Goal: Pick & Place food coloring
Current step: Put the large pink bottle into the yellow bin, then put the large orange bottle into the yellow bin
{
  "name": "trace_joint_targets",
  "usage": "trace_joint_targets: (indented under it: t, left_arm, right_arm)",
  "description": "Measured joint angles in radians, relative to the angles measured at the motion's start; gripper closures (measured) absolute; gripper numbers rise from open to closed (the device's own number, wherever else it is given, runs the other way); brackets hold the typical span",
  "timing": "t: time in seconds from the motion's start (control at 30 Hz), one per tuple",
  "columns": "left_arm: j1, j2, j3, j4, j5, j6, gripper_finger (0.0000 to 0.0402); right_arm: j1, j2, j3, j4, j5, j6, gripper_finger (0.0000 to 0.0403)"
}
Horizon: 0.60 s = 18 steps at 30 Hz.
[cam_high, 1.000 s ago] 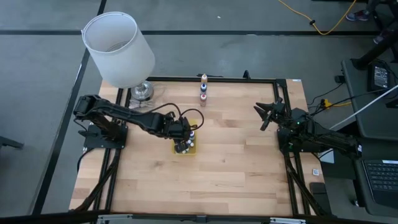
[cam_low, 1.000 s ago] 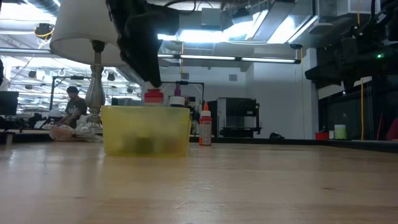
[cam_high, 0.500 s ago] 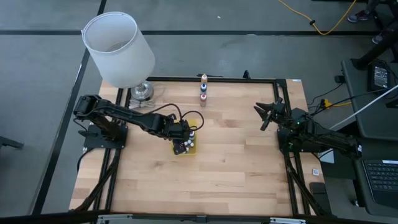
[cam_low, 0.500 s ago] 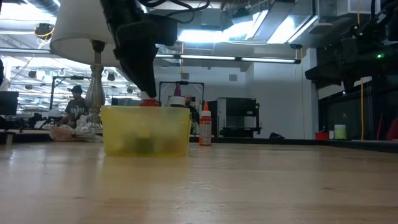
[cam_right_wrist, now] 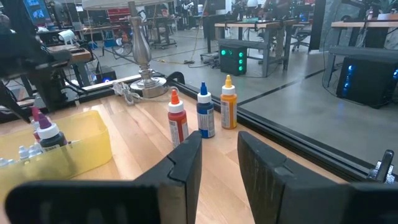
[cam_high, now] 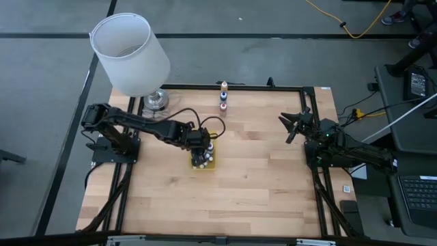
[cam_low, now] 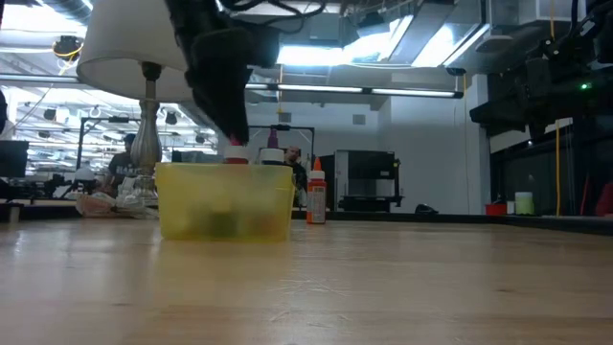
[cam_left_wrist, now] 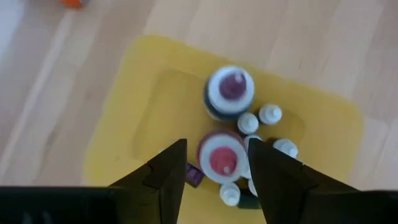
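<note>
Bench [cam_high: 259,184]: a wooden top in a dark frame is seen; a lamp with a white shade [cam_high: 130,53] stands at its far left corner.
Left arm: it is extended over the middle of the bench, with the left gripper [cam_left_wrist: 216,163] lowered over the tray.
Right arm: it is parked at the right edge; the right gripper [cam_right_wrist: 219,155] is idle, its fingers set slightly apart and holding nothing.
Yellow tray [cam_left_wrist: 124,130]: it is placed near the bench centre and holds the gathered bottles.
Food coloring [cam_left_wrist: 261,124]: several small white-capped bottles are clustered in the tray, beside a purple-capped bottle [cam_left_wrist: 230,92].
Red-capped bottle [cam_left_wrist: 221,155]: it stands in the tray between the left fingers [cam_left_wrist: 163,173], which are spread either side of it; contact cannot be confirmed, and release is judged likely.
Remaining bottles [cam_right_wrist: 203,113]: three larger bottles are lined up at the far edge, well apart from the tray.
Progress: the task is judged partly done; the three at the far edge are left to be moved.
</note>
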Motion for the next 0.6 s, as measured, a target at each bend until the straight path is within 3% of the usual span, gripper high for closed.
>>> trace_joint_targets:
  t: [0.27, 0.6]
  left_arm:
    - [0.042, -0.001, 0.128, -0.074, -0.003, 0.029, 0.0222]
    - [0.186, 0.072, 0.391, -0.110, -0.063, 0.123, 0.0153]
  right_arm:
    - [0.000, 0.000, 0.000, 0.000, 0.000, 0.000, 0.0297]
    - [0.000, 0.000, 0.000, 0.000, 0.000, 0.000, 0.0297]
